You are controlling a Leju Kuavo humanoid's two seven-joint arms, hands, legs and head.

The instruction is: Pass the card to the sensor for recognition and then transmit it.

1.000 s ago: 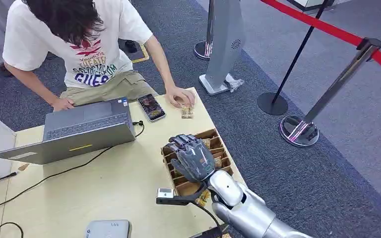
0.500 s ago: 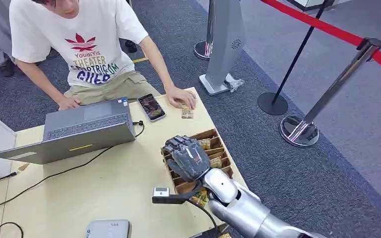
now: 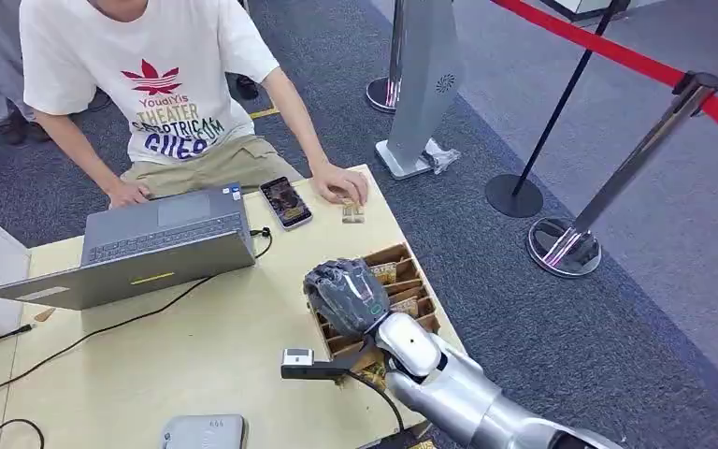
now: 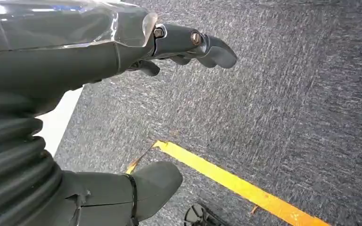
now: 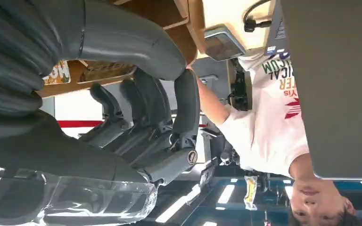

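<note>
- While my right hand (image 3: 347,296) hovers over the wooden card box (image 3: 402,254) near the table's right edge, its fingers (image 5: 146,101) are curled inward toward the thumb, knuckles facing the person (image 3: 145,84).
- From the right wrist view I cannot tell whether a card is caught inside that curl; nothing plainly shows between the fingers.
- Cards (image 3: 409,305) stand in the box's compartments, just beside and beneath my right hand.
- One more card (image 3: 352,214) lies flat on the table (image 3: 215,355), touching the person's fingertips (image 3: 348,195).
- Near the table's front edge sits a grey card reader (image 3: 202,431), well apart from the box.
- My left hand (image 4: 122,42) hangs over grey carpet with a yellow stripe (image 4: 235,186), fingers close together, holding nothing.
- An open laptop (image 3: 140,243) and a phone (image 3: 286,202) sit by the person.
</note>
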